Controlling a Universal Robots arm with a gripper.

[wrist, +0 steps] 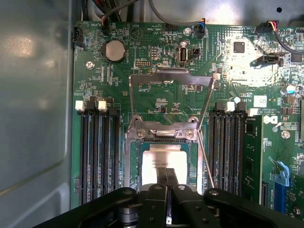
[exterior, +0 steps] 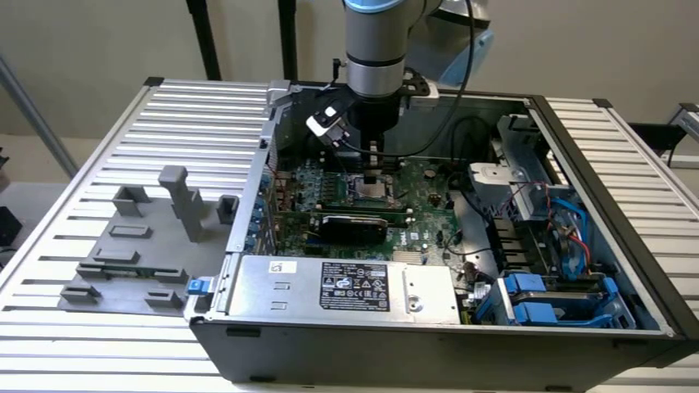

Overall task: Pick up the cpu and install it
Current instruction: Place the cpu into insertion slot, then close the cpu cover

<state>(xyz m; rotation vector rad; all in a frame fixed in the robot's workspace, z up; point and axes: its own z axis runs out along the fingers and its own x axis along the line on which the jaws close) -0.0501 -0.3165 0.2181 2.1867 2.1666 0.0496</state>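
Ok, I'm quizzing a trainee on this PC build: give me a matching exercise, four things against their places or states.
1 cpu
2 load plate
3 coin cell battery
4 pincer

A shut, over the cpu
B swung open
C seated in the socket
D round and silvery, on the green motherboard

Pairs: 1-C, 2-B, 3-D, 4-A

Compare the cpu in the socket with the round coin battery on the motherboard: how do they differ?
The cpu is square, pale silvery, with print; the coin battery is round and darker grey. The cpu lies inside the metal-framed socket; the battery sits on open board. The shut gripper is poised right over the cpu, away from the battery. Both lie flat on the green motherboard.
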